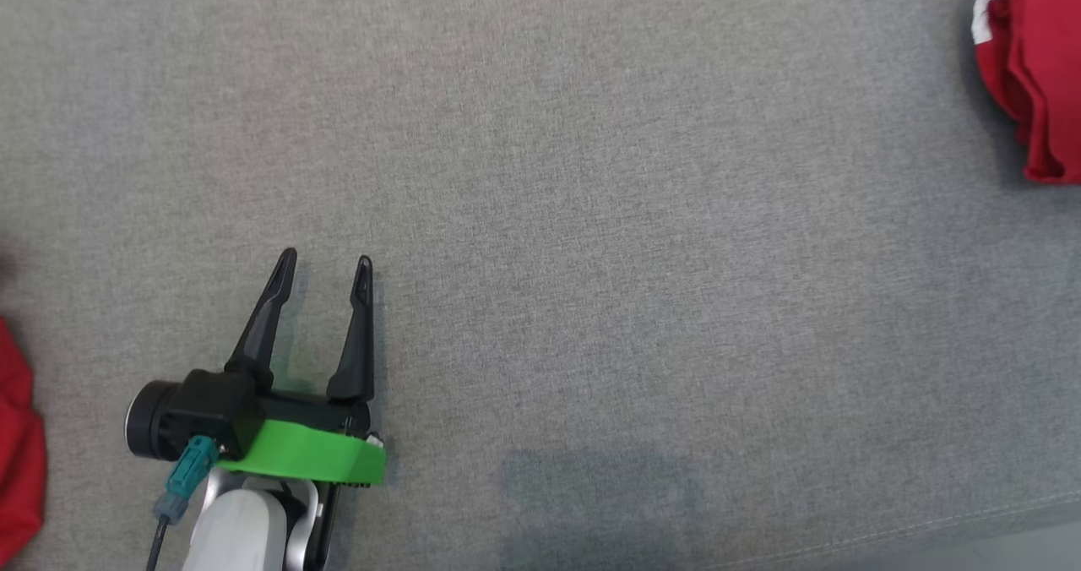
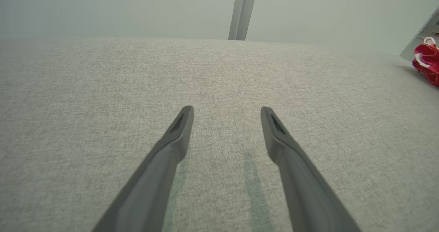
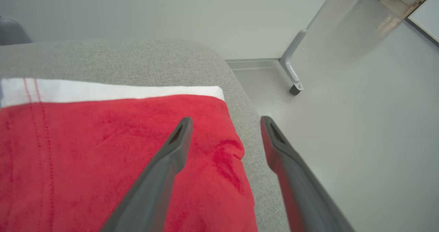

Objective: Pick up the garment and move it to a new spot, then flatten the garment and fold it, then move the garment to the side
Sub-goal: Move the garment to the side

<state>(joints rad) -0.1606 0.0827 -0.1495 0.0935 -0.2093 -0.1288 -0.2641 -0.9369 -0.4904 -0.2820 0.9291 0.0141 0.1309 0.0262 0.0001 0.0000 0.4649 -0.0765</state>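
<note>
A red garment [image 3: 103, 149] with a white band lies flat on the grey cushion, close to its edge, in the right wrist view. My right gripper [image 3: 226, 122] stands open over the garment's corner, one finger above the red fabric, the other above the cushion edge; nothing is between them. My left gripper [image 1: 327, 258] is open and empty over bare grey fabric at the lower left of the head view, also seen as my left gripper [image 2: 226, 110] in its wrist view. A folded red and white garment [image 1: 1030, 73] lies at the top right edge, far from the left gripper.
The grey upholstered surface [image 1: 591, 216] spans the head view. A strip of red cloth [image 1: 17, 453] shows at the left edge. Beside the cushion edge is a pale floor [image 3: 360, 139] with a grey frame leg [image 3: 291, 67]. The folded garment [image 2: 427, 58] shows at the far right.
</note>
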